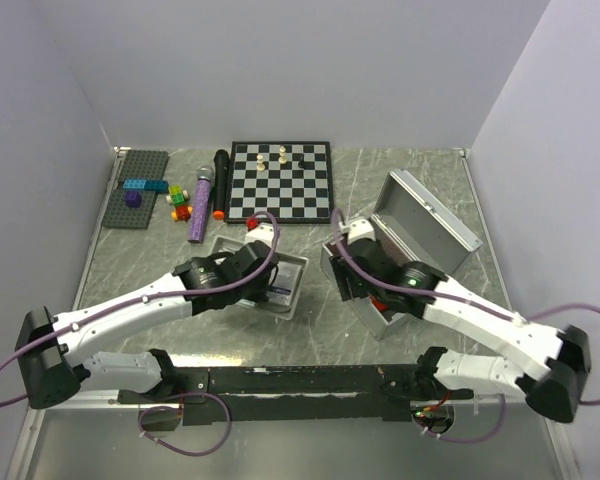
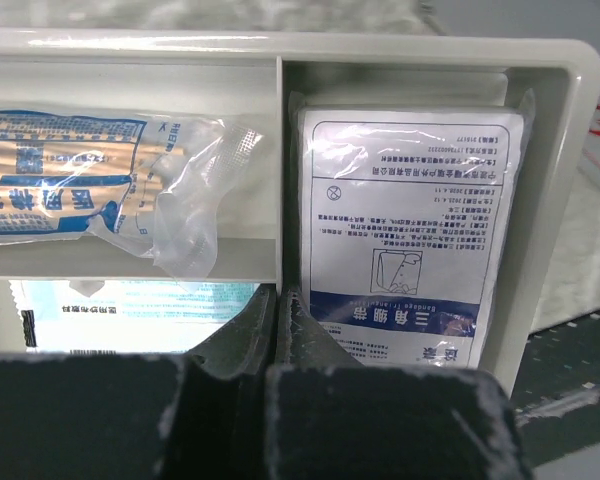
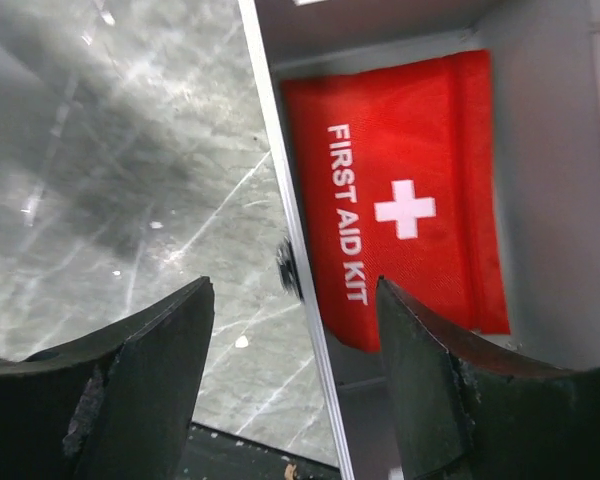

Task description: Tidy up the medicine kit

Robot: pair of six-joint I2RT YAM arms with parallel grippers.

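The medicine kit (image 1: 435,220) (image 3: 555,170) stands open at the right, its silver lid tipped back. A red "FIRST AID KIT" pouch (image 3: 450,130) lies flat inside it. My right gripper (image 1: 345,280) (image 3: 292,290) is open and straddles the kit's left wall, one finger over the table and the other above the pouch. My left gripper (image 1: 268,282) (image 2: 275,300) is shut, its tips closed on the divider of the grey tray (image 1: 302,275) (image 2: 280,42). They pinch the divider and hold the tray up. The tray holds a clear bag of wooden sticks (image 2: 110,180) and a white bandage packet (image 2: 410,210).
A chessboard (image 1: 280,180) with several pieces lies at the back. To its left are a black microphone (image 1: 220,185), a purple cylinder (image 1: 200,205), small coloured bricks (image 1: 180,200) and a dark baseplate (image 1: 137,188). White walls close three sides.
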